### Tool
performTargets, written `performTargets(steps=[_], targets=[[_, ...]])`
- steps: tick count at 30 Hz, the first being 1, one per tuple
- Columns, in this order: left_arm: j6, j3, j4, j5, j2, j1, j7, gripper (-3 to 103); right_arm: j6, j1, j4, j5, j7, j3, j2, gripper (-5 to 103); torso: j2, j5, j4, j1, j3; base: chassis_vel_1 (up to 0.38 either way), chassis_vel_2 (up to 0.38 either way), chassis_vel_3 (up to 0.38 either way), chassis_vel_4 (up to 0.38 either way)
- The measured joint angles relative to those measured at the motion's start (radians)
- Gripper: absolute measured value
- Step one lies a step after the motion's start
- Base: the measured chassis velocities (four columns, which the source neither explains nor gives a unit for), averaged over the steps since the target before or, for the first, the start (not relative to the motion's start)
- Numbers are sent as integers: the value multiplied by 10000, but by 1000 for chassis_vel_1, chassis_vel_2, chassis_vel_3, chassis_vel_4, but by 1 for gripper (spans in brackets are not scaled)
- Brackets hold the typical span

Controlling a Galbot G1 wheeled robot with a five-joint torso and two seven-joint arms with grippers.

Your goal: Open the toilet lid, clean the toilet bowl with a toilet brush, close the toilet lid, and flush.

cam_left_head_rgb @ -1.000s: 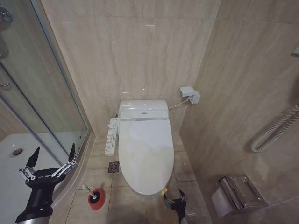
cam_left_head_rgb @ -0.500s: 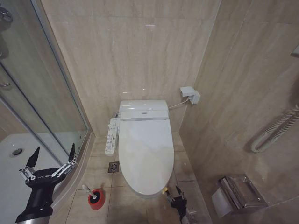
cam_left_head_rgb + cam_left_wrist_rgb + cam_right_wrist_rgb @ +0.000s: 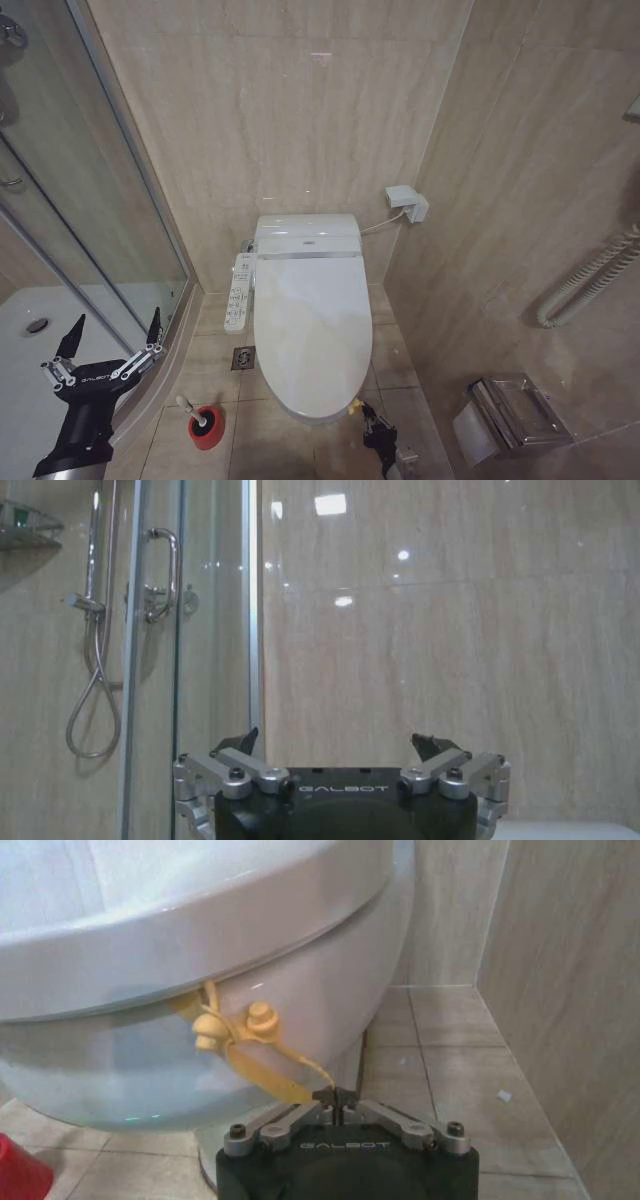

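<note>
Nearest, low at frame bottom in head view: right gripper (image 3: 367, 425) just off front-right of the toilet, fingers closing on the tip of the yellow pull tab (image 3: 262, 1065). Right wrist view confirms: fingertips (image 3: 335, 1099) still closing, tab end between them, strap running up from there to the front edge of the toilet lid (image 3: 312, 335). Strap looks near taut, angled up and away from gripper toward the lid rim.

Key relation: lid lies ahead of and above the right gripper; long axis runs from the front tip near the gripper back to the hinge by the tank against the far wall. Hinge at far end, so judged pull direction = up and back along that axis. Lid flat, shut over the toilet bowl (image 3: 150, 1050), whose white outer shell bulges just beyond the gripper. Opening step judged barely begun.

Left side, nr the shower tray (image 3: 20, 330): left gripper (image 3: 110, 345) parked, fingers spread wide apart, holding nothing, well apart from toilet. Right arm clearly the nearer one to the tab.

Bit farther, on floor tiles betw left gripper and toilet: toilet brush (image 3: 203, 422) standing in red holder, handle tilted left, untouched.

Farthest: control panel (image 3: 238, 292) along toilet's left side.
</note>
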Motion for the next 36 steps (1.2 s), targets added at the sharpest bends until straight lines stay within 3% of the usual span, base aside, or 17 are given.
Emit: performTargets(steps=[15,30,33,36], targets=[[0,0,-1,0,0,0,0,100,213,-189,626,418,81,508,-175,0,0,1,1,0,0,0,0,0,0],[0,0,-1,0,0,0,0,100,-704,-1874,5651,3035,137,1760,-742,0,0,1,-4,0,0,0,0,0,0],[0,0,0,0,0,0,0,100,-1013,-1981,6560,3347,268,1773,-722,0,0,1,-3,0,-1,0,0,0,0],[0,0,-1,0,0,0,1,100,-1460,-1242,7736,3828,944,1624,-677,0,0,-2,-3,0,-1,0,0,0,0]])
